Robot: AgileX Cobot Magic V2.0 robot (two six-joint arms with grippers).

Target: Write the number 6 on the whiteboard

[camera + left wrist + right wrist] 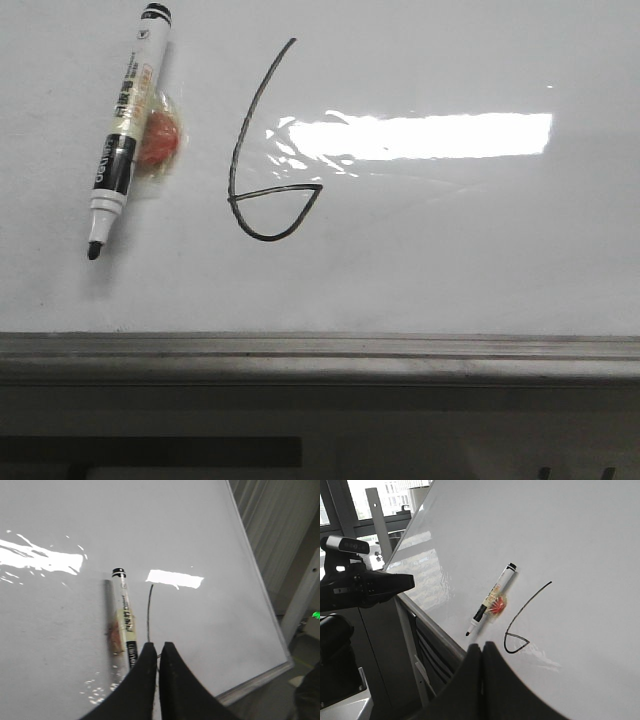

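Observation:
The whiteboard [450,270] carries the number 6 [268,238], a thin black line with a long slanted stem and a pointed loop at its bottom. A white-and-black marker [125,140] rests uncapped against the board to the left of it, tip pointing down. My left gripper [158,647] is shut on nothing, off the board, out in front of its lower edge. My right gripper [482,646] is shut and empty, off the board's lower edge, below the 6 [512,652] and the marker [492,600]. Neither gripper shows in the front view.
A grey metal ledge [320,350] runs under the board. An orange-red blob [160,140] sits behind the marker's barrel. A black camera unit [365,587] stands beside the board's frame. The board's framed corner [287,660] and a white post [305,595] lie on the far side.

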